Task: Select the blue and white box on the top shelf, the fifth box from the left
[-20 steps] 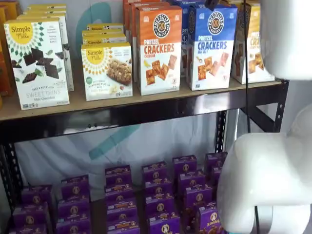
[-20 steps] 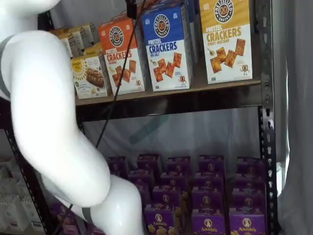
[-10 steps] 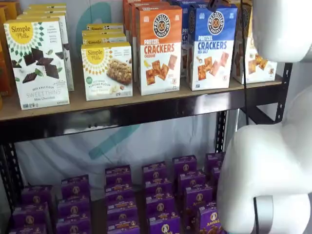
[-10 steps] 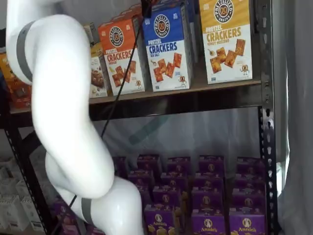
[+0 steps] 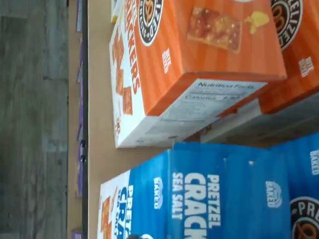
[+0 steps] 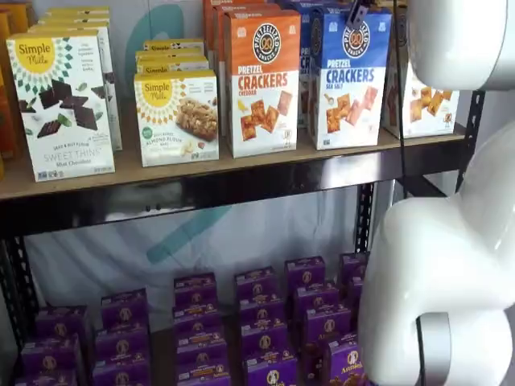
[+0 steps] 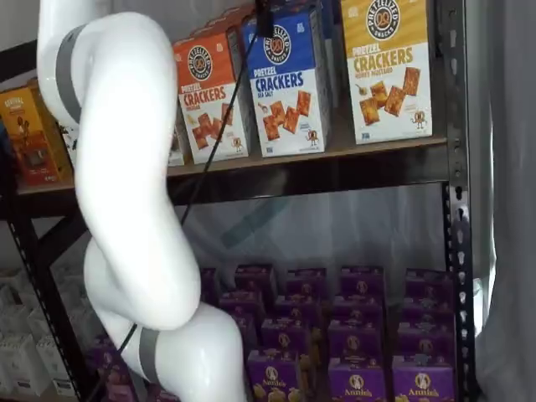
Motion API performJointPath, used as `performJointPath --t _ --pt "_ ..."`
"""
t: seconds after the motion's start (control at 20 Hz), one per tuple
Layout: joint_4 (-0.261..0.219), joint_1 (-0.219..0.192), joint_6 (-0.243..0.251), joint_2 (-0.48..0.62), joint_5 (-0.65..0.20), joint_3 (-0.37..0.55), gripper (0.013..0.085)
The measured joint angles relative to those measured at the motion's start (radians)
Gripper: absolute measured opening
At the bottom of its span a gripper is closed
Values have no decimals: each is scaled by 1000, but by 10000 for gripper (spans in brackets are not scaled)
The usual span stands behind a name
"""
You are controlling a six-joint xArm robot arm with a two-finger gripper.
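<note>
Tool [image 6: 356, 11] above the blue and white box [image 6: 348, 79].

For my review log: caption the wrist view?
Looking down on the blue and white box beside an orange cheddar box on the top shelf.

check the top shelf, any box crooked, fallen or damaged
Nothing stands out: on the top shelf, the blue and white box and the orange box stand upright and intact.

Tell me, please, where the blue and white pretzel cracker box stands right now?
In both shelf views the blue and white box stands on the top shelf, between the orange cheddar box and the yellow-topped box.
</note>
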Motion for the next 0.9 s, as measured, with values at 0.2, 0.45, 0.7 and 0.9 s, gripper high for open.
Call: performJointPath --t 0.2,0.45,0.7,0.9 --pt "-47 17 -1 29 36 -25 850" --pt "-92 39 0 35 38 -11 850" --pt "-136 60 7 54 82 -28 850" --pt "-144 68 13 57 100 -28 850"
